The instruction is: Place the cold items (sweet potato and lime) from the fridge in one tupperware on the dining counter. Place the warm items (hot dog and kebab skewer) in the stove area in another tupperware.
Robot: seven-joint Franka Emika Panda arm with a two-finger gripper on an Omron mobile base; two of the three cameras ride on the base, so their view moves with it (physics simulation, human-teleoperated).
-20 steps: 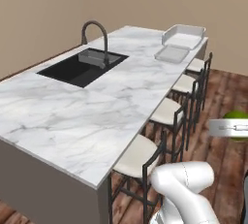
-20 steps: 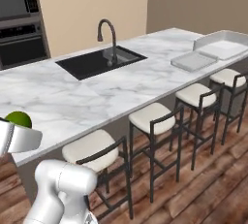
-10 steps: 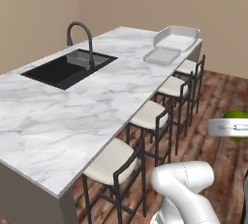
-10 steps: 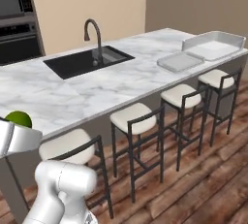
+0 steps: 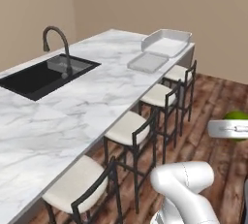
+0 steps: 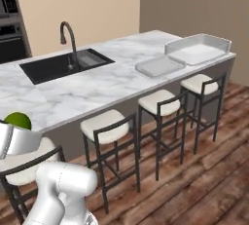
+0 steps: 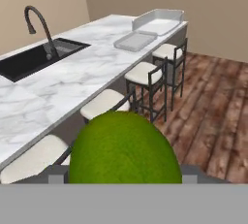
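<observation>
A bright green lime (image 7: 125, 145) fills the low middle of the hand view, and my gripper (image 7: 125, 175) is shut on it. From the base, the lime (image 5: 238, 116) pokes up behind the white hand at the right edge, and it (image 6: 18, 120) sits over the hand at the far left. On the far end of the white marble dining counter (image 5: 97, 92) stands the large deep tupperware (image 5: 161, 35) (image 6: 195, 41) (image 7: 156, 15). The smaller flat tray (image 5: 147, 62) (image 6: 159, 66) (image 7: 134, 41) lies just in front of it. I hold the lime over the floor, well short of both trays.
A black sink (image 5: 46, 75) (image 6: 65, 65) with a dark arched faucet (image 5: 55, 36) is set in the counter. Several white-seated stools (image 5: 133, 126) (image 6: 109, 124) line the counter's near side on the wooden floor (image 6: 204, 170). A built-in oven (image 6: 9, 24) is at the far left.
The whole scene has slid in both base views: the base has driven along the counter toward the tray end. The lime stays in the gripper as before.
</observation>
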